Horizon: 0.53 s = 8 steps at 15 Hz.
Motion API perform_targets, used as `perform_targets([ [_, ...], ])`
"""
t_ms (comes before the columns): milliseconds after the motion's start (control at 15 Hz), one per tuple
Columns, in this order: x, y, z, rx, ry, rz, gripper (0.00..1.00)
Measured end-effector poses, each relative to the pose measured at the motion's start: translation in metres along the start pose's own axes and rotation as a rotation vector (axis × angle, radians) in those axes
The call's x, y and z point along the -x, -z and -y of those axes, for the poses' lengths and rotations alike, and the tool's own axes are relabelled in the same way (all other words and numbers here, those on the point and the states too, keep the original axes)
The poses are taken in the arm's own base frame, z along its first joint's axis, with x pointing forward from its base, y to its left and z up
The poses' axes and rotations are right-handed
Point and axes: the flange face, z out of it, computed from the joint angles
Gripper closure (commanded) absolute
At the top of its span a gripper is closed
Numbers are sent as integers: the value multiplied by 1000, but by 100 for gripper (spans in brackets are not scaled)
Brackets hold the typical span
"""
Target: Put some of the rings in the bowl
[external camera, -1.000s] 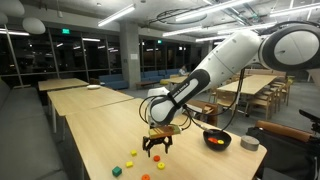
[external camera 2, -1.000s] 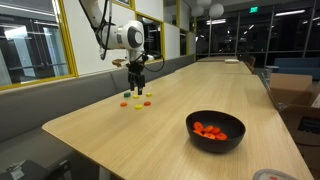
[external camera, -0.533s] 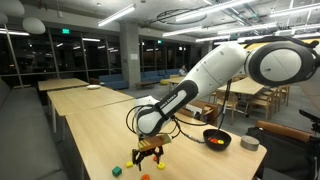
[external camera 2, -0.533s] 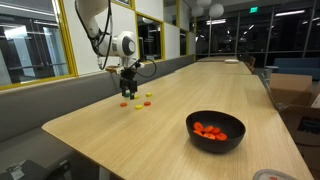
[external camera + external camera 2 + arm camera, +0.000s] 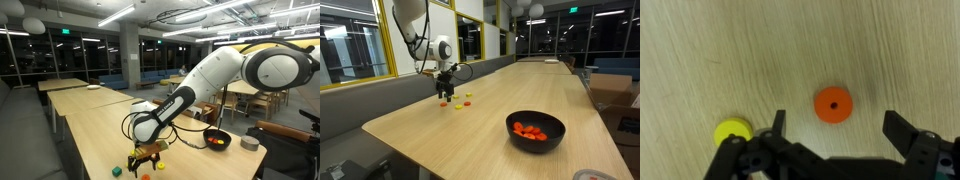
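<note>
Rings (image 5: 445, 103) are lying in a small loose cluster on the pale wooden table (image 5: 470, 145), well apart from the bowl (image 5: 535, 146). In the wrist view one orange ring (image 5: 833, 104) is lying flat on the wood with its centre hole showing. A yellow ring (image 5: 733, 131) is lying off to one side, just outside one finger. The gripper (image 5: 834, 122) is hanging directly over the orange ring with its jaws spread wide. One finger is standing on each side of the ring and neither is touching it, so the tool is released and carrying nothing.

In both exterior views the gripper (image 5: 148, 155) is pointing straight down, close above the tabletop, among the scattered pieces. A yellow piece (image 5: 131, 165) and a green piece (image 5: 115, 171) are lying near it in an exterior view. The white arm (image 5: 200, 85) is bending down to it from above.

The black bowl is sitting further along the same table and is holding a heap of orange pieces. A smaller grey container (image 5: 250, 144) is standing just beside it in an exterior view.
</note>
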Motion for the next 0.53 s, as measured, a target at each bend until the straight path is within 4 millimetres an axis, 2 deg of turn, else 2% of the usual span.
perform_targets([
  [267,0,-2,2,-30,3,-41,0],
  [533,5,-13,0,-38,5,-54,0],
])
